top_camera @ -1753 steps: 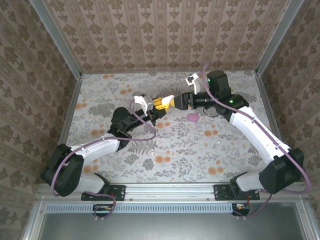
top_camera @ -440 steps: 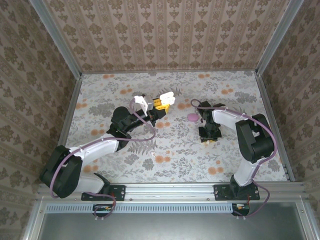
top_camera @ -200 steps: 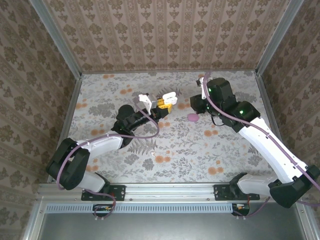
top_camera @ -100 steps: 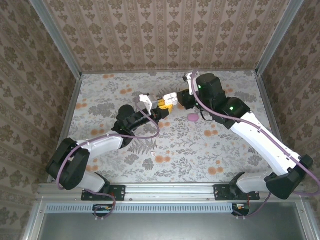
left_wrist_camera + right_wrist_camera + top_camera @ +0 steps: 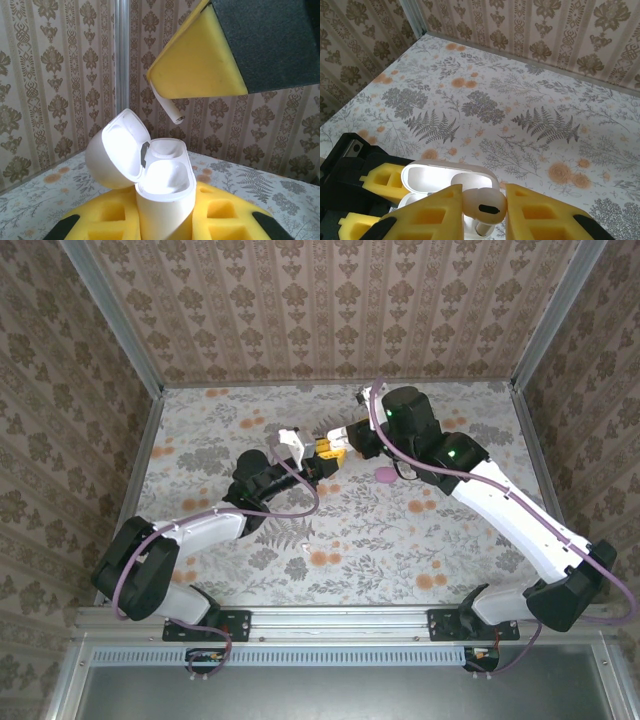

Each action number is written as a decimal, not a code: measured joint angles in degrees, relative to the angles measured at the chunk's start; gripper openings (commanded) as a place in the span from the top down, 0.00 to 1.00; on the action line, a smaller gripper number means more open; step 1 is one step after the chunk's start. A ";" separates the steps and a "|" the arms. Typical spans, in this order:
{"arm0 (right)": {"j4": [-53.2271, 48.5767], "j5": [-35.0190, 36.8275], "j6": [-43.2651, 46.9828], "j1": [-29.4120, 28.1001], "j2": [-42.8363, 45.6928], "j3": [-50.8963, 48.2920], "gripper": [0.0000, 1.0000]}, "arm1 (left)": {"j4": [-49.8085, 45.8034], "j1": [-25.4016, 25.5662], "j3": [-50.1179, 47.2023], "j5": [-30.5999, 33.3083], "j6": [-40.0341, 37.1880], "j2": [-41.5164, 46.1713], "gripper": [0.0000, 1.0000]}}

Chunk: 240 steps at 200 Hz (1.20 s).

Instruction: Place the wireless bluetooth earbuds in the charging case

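Right wrist: earbud pinched in right gripper, just above open case.

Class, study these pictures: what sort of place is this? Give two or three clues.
Probably a robot test booth, not a home: wallpaper-print panels in a metal frame, a floral-print table, and a left arm and right arm bolted to a rail.

White earbud above open charging case

Lab rig — wallpapered panels, aluminium frame
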State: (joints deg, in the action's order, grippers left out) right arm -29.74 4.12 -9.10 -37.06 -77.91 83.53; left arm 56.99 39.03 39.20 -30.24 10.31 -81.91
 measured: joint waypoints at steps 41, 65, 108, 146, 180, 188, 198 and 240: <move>0.02 0.00 0.20 -0.13 -0.63 0.00 0.76 | 0.00 0.02 0.00 -0.02 0.00 0.02 0.86; 0.02 0.00 0.20 -0.13 -1.01 0.00 0.76 | 0.00 0.02 0.00 -0.04 0.00 0.07 0.86; 0.09 0.00 0.20 -0.13 -1.03 0.00 0.76 | -0.02 0.02 0.00 -0.46 0.00 0.57 0.86; 0.98 0.00 0.20 -0.22 -2.23 0.00 0.76 | -0.57 -0.04 0.00 -0.42 0.02 0.66 0.86; 1.11 -0.02 0.22 -0.22 -2.62 0.00 0.77 | -1.29 -0.04 0.00 -0.13 0.00 0.66 0.86; 1.14 -0.02 0.39 -0.22 -2.62 0.00 0.77 | -1.29 -0.04 0.00 -0.09 0.00 0.66 0.86; 1.25 -0.09 0.55 -0.22 -2.62 0.00 0.77 | -1.29 -0.04 0.00 0.02 0.02 0.66 0.86; 1.95 -1.09 1.73 -0.22 -2.45 -1.27 0.77 | -1.60 -0.07 0.00 0.63 0.00 0.66 0.86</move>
State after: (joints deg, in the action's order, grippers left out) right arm -27.79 3.03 -7.38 -37.28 -80.36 82.26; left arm 55.40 38.96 39.20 -29.61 10.31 -81.25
